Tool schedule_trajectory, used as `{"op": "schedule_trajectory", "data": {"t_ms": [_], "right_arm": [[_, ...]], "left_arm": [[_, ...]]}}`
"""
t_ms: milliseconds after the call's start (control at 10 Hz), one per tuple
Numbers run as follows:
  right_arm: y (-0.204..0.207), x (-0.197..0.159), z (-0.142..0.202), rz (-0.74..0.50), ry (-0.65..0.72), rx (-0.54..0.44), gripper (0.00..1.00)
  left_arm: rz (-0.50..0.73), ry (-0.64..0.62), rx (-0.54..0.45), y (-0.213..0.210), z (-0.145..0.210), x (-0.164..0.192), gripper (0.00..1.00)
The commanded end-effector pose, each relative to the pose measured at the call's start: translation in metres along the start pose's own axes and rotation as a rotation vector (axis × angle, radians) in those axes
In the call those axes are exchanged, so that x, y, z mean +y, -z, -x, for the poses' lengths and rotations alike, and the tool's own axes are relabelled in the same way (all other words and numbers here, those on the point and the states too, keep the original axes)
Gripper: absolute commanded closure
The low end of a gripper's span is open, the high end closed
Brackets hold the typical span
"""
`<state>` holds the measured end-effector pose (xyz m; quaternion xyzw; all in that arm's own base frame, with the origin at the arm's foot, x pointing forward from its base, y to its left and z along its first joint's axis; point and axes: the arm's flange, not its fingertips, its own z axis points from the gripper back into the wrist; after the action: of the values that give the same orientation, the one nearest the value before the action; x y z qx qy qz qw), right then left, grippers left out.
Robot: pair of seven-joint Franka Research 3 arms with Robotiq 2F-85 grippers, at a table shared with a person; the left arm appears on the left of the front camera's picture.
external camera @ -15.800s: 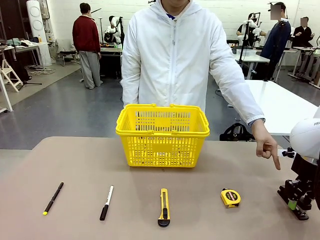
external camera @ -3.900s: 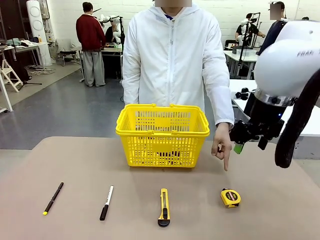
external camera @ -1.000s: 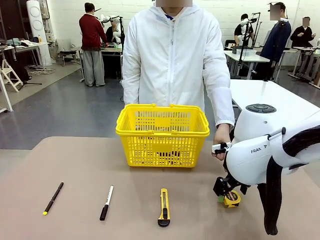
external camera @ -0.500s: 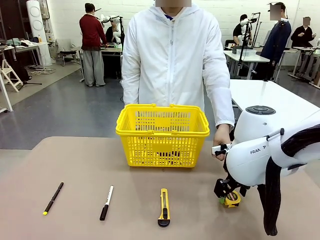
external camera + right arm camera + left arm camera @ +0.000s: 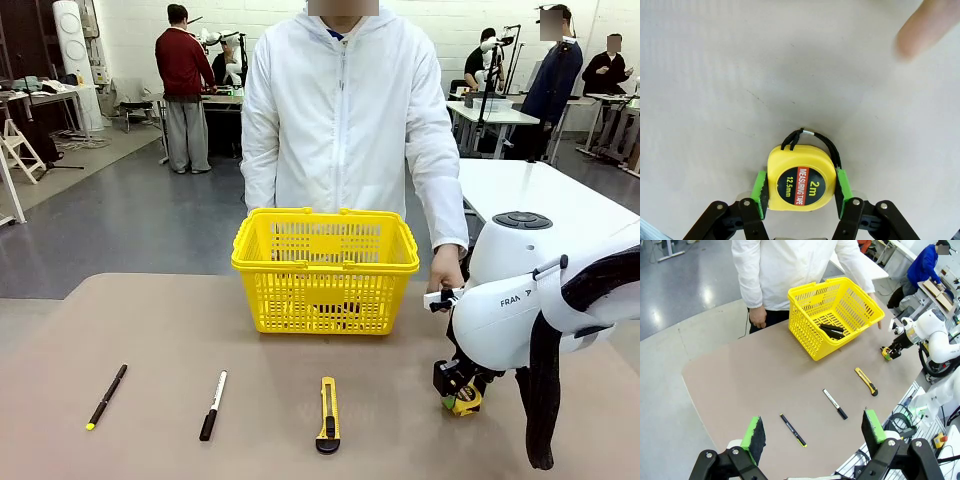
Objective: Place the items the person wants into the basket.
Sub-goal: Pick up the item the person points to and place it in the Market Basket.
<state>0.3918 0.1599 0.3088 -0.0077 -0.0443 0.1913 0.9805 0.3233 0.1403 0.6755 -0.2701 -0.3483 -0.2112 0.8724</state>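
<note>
Noted tape measure [image 5: 801,184] clamped in right hand [image 5: 801,191], flat on bench [image 5: 715,75], right of basket [image 5: 325,300]. Noted left hand [image 5: 815,432] spread apart.

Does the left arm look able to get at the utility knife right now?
Probably yes: the knife lies alone on open table, the left pincer hangs open above, and the right pincer is off aside, clamping the tape measure.
</note>
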Motion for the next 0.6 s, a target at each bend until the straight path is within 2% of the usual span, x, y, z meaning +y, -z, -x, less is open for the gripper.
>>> {"op": "schedule_trajectory", "data": {"t_ms": [0, 100, 300, 500], "right_arm": [[0.008, 0.0, 0.013, -0.041, -0.017, -0.002, 0.94], [0.008, 0.0, 0.013, -0.041, -0.015, -0.002, 1.0], [-0.022, 0.008, 0.018, -0.051, -0.015, -0.001, 1.0], [-0.107, 0.017, 0.02, 0.004, -0.046, -0.011, 1.0]], "left_arm": [[0.015, 0.011, -0.014, -0.001, 0.001, 0.0, 0.0], [0.015, 0.011, -0.014, -0.001, 0.001, 0.0, 0.0], [0.015, 0.011, -0.014, -0.001, 0.001, 0.0, 0.0], [0.015, 0.011, -0.014, -0.001, 0.001, 0.0, 0.0]]}}
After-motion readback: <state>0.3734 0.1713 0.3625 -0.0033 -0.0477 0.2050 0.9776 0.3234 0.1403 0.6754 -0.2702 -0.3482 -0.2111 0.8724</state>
